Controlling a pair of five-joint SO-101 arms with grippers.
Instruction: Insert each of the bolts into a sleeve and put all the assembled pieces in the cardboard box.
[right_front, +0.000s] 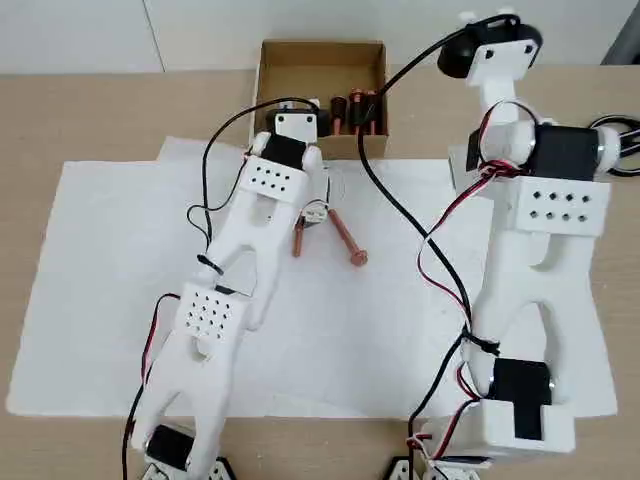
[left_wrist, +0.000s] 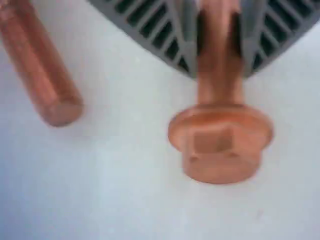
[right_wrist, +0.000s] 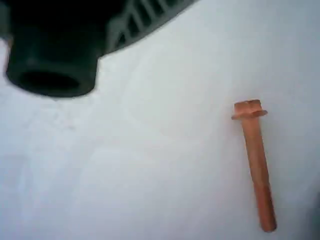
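My left gripper is shut on a copper bolt just above the white paper, in front of the cardboard box. In the left wrist view its grey ribbed fingers clamp the shaft, and the bolt's flanged head points away from them. A second copper bolt lies loose on the paper just to the right; its shaft end lies beside the held one. My right gripper is raised at the back right, shut on a black sleeve. The loose bolt lies below it.
Inside the box lie assembled bolt-and-sleeve pieces, against its near wall. A white paper sheet covers most of the table. Black and red cables hang between the arms over the paper's right half.
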